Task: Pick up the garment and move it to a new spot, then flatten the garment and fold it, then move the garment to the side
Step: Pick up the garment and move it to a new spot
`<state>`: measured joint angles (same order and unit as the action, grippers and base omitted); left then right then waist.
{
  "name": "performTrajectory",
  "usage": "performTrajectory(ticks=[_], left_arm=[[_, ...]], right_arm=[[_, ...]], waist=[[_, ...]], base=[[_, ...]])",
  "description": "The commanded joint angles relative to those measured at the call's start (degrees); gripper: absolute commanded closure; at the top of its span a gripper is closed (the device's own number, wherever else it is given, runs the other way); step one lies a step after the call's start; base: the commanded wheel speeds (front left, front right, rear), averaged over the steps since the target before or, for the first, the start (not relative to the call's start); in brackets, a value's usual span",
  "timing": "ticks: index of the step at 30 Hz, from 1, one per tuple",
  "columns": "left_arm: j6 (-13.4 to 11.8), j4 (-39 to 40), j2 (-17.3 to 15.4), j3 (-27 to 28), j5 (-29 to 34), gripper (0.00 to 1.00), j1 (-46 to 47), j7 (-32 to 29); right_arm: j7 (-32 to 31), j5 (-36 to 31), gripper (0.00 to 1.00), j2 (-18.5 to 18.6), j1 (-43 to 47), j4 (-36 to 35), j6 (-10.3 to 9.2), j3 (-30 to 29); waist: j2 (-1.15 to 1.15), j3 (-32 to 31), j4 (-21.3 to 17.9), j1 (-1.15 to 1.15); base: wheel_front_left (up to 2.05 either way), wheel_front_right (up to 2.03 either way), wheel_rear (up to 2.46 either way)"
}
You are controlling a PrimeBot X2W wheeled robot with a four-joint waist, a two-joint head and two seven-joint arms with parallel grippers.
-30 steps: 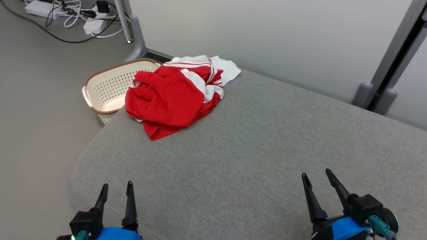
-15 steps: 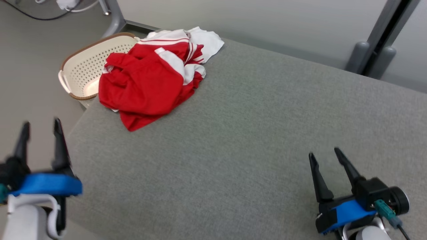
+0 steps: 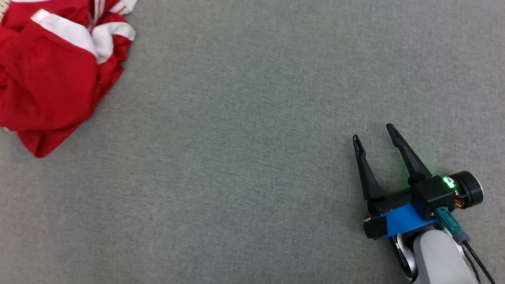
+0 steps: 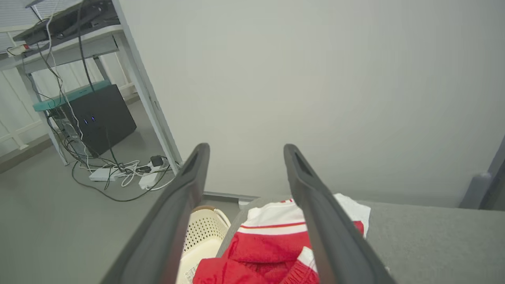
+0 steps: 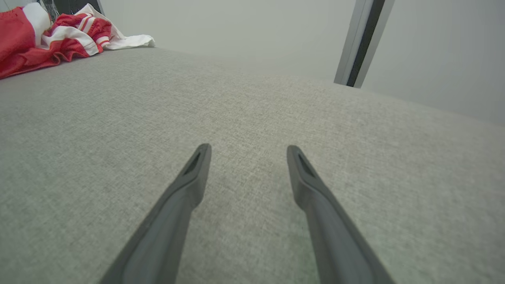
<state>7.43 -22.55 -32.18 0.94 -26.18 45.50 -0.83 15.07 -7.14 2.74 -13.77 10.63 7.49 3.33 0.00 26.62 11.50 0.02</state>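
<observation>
Garment (image 3: 47, 79) untouched: our right jaws stand spread and empty, low over the bare grey cushion (image 5: 252, 98), well apart from the cloth. Our left jaws are spread as well, holding nothing, raised in the air, with the red-and-white heap showing between them. It lies crumpled at the cushion's far left corner. We see a cream basket (image 4: 205, 232) on the floor just beside that corner.
</observation>
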Motion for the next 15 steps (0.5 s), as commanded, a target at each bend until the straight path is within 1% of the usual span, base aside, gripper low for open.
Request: performTrajectory(ticks=[1, 4, 8, 9, 12, 15], left_arm=[[0.0, -3.4, -2.7, -3.2, -1.9, 0.0, 2.2, -2.4], [0.1, -7.2, -4.9, -7.6, -5.3, 0.0, 5.4, -5.2], [0.1, -11.7, -5.3, -13.0, -10.8, 0.0, 7.6, -10.9], [0.1, -11.7, -5.3, -13.0, -10.8, 0.0, 7.6, -10.9], [0.1, -13.4, -6.1, -16.3, -15.0, 0.0, 8.7, -15.5], [0.1, -13.8, -7.0, -19.0, -18.4, 0.0, 9.2, -18.7]], right_arm=[[0.1, 0.0, 0.0, 0.3, -0.9, -0.4, 0.0, 0.0], [0.0, -0.5, 0.0, 0.5, -1.1, -1.7, -0.06, -0.6], [-0.2, -0.8, 0.0, 0.6, -0.8, -3.0, -0.06, -1.4], [-0.2, -0.8, 0.0, 0.6, -0.8, -3.0, -0.06, -1.4], [-0.3, -0.4, 0.0, 0.7, -0.8, -3.6, -0.07, -1.4], [-0.4, 0.0, 0.0, 0.7, -0.7, -3.8, -0.07, -1.6]], waist=[[0.0, 2.4, -1.7, -0.02], [0.0, 5.3, -3.5, -0.02], [0.0, 8.1, -4.9, -0.02], [0.0, 8.1, -4.9, -0.02], [0.0, 9.3, -5.5, -0.02], [0.0, 9.7, -5.7, -0.02]], base=[[0.0, 0.0, 0.0], [0.0, 0.0, 0.0], [0.0, 0.0, 0.0], [0.0, 0.0, 0.0], [0.0, 0.0, 0.0], [0.0, 0.0, 0.0]])
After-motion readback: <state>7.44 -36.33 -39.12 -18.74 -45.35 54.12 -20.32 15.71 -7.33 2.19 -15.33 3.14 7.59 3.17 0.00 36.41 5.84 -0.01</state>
